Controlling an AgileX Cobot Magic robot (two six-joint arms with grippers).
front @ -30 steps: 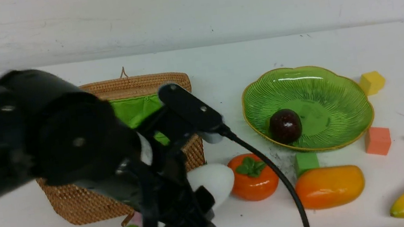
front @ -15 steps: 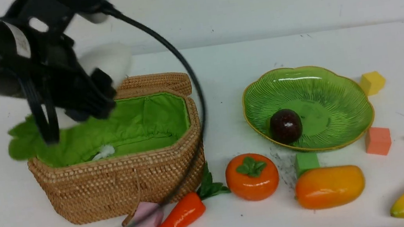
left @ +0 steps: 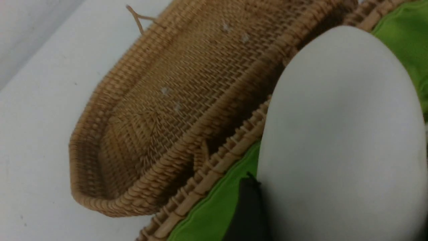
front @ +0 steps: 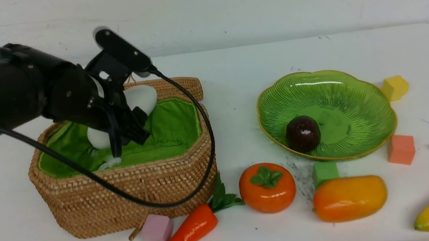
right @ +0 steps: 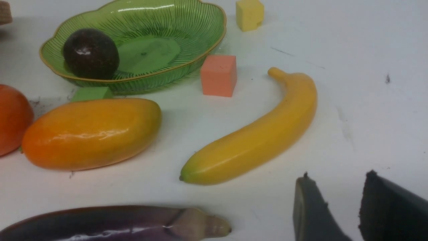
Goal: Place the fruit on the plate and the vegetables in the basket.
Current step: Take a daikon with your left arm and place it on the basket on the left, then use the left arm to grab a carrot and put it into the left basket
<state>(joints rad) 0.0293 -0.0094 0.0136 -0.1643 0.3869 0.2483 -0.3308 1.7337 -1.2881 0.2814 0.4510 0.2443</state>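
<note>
One vegetable aloft: white radish (front: pixel 141 97), clamped across its middle by the left tool (front: pixel 124 124), over the green lining of the open basket (front: pixel 125 198), with the lid (left: pixel 184 83) folded flat behind. Probably light, rigid and hollow; smooth and rounded, so prone to slipping. Best gripped at the waist, as here.

Right tool (right: pixel 337 174) parted and empty, low over the counter (right: pixel 367 100), near banana (right: pixel 254 140) and eggplant (right: pixel 100 224).

Mangosteen (front: pixel 303 133) already in the plate (front: pixel 342 87). Persimmon (front: pixel 267 188), mango (front: pixel 350 198) and carrot (front: pixel 180 237) loose in front.

White counter, smooth, faintly scuffed; plain pale wall (front: pixel 265 1) behind. Small cubes (front: pixel 400 149) scattered among the fruit, some tight beside the plate, leaving little room there.
</note>
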